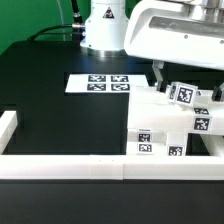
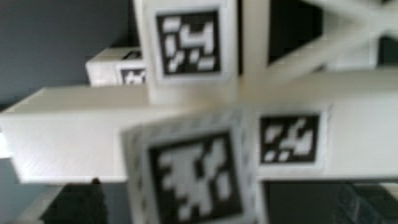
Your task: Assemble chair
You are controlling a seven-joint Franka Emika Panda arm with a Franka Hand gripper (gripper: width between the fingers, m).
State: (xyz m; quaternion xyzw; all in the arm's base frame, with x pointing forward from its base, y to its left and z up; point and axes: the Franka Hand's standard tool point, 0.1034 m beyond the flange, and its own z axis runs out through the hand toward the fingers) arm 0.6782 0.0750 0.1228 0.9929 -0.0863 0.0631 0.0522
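The chair (image 1: 165,122) is a cluster of chunky white pieces with black-and-white tags, standing on the black table at the exterior view's right, close to the front rail. A small tagged upper piece (image 1: 184,95) sticks up from it. My gripper (image 1: 188,84) hangs right over that piece, open, with one dark finger (image 1: 160,74) on either side and a gap showing beside the left one. In the wrist view the chair (image 2: 107,120) fills the picture very close up and blurred, with several tags such as one slanted tag (image 2: 192,170) in front. My fingers cannot be made out there.
The marker board (image 1: 98,83) lies flat behind the chair, towards the robot base (image 1: 105,30). A low white rail (image 1: 90,168) runs along the front and another rail (image 1: 8,128) stands at the exterior view's left.
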